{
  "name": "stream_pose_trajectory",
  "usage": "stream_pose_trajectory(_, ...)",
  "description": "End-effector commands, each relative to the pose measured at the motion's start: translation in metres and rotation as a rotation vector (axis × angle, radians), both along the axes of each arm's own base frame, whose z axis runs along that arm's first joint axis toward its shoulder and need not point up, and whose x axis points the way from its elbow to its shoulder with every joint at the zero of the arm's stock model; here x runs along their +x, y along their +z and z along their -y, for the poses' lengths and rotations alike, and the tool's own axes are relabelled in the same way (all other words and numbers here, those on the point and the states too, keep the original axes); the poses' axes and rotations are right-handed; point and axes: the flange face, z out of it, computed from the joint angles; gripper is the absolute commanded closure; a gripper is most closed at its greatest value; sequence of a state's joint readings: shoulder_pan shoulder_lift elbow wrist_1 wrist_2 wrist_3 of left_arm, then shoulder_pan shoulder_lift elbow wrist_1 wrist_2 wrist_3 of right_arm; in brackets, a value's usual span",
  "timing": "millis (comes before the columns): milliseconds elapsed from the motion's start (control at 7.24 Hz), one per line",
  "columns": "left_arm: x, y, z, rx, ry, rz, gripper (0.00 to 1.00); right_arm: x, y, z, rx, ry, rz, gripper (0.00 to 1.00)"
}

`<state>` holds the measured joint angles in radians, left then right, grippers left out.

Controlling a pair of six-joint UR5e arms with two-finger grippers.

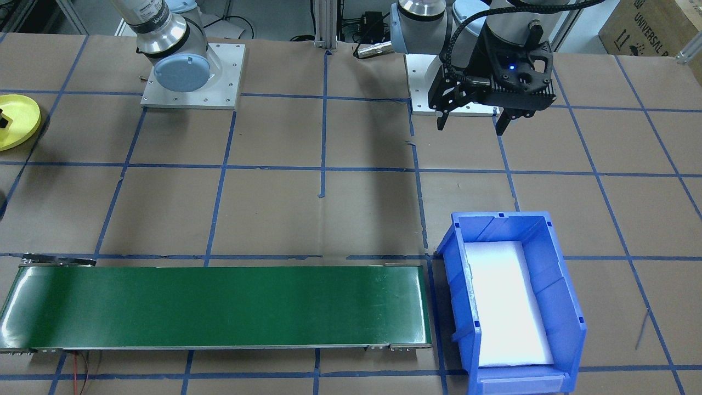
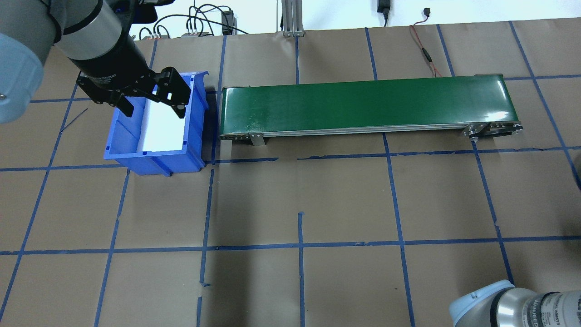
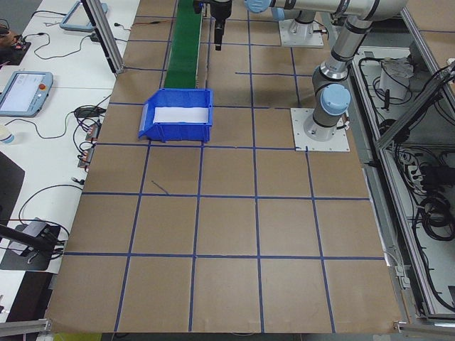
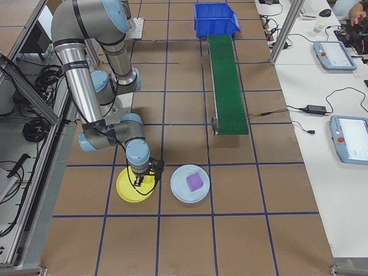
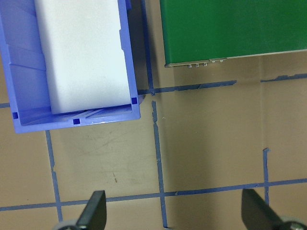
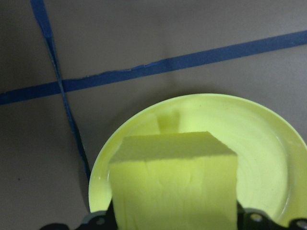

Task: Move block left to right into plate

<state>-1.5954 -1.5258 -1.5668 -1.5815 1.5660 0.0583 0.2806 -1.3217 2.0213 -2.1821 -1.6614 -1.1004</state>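
A yellow block (image 6: pixel 175 182) sits between the fingers of my right gripper (image 6: pixel 175 221), which is shut on it. Right under it lies the round yellow plate (image 6: pixel 259 139), and the block hangs over the plate's near half. The exterior right view shows the same gripper (image 4: pixel 140 181) pointing down over the plate (image 4: pixel 127 192). In the front-facing view the plate (image 1: pixel 19 123) is cut by the left edge. My left gripper (image 1: pixel 473 122) hangs open and empty, high over the table beside the blue bin (image 2: pixel 122 136); its two fingertips (image 5: pixel 95 211) stand wide apart.
A light blue plate (image 4: pixel 179 190) holding a purple cube (image 4: pixel 195 182) lies just beside the yellow plate. A green conveyor belt (image 2: pixel 367 104) runs from the blue bin (image 1: pixel 554 296) across the table. Blue tape lines grid the brown tabletop.
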Motion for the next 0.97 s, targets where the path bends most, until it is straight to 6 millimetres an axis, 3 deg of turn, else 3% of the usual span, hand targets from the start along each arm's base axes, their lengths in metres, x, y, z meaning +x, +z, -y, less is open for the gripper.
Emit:
stream_pose_trajectory(0, 0.001, 0.000, 0.000, 0.000, 0.002, 0.000, 0.00, -0.004, 0.001, -0.001, -0.005, -0.005, -0.006, 0.04)
stream_pose_trajectory(138, 0.000, 0.002, 0.000, -0.003, 0.000, 0.000, 0.00, -0.005, 0.004, -0.001, -0.006, -0.008, -0.012, 0.01)
stream_pose_trajectory(276, -0.001, 0.002, 0.000, -0.003, -0.001, 0.000, 0.00, -0.006, 0.020, 0.009, -0.015, -0.008, -0.045, 0.00)
stream_pose_trajectory(414, -0.001, 0.001, -0.001, 0.000, -0.003, 0.000, 0.00, 0.016, 0.046, 0.061, -0.031, -0.020, -0.097, 0.00)
stream_pose_trajectory(552, -0.003, 0.000, -0.002, 0.001, -0.006, 0.002, 0.00, 0.079, 0.075, 0.141, -0.047, 0.058, -0.148, 0.00)
stream_pose_trajectory(690, -0.005, -0.007, -0.004, 0.026, -0.011, 0.004, 0.00, 0.145, 0.112, 0.198, -0.054, 0.083, -0.208, 0.00)
stream_pose_trajectory(829, -0.005, -0.007, -0.002, 0.018, -0.012, 0.004, 0.00, 0.216, 0.125, 0.236, -0.027, 0.040, -0.178, 0.00)
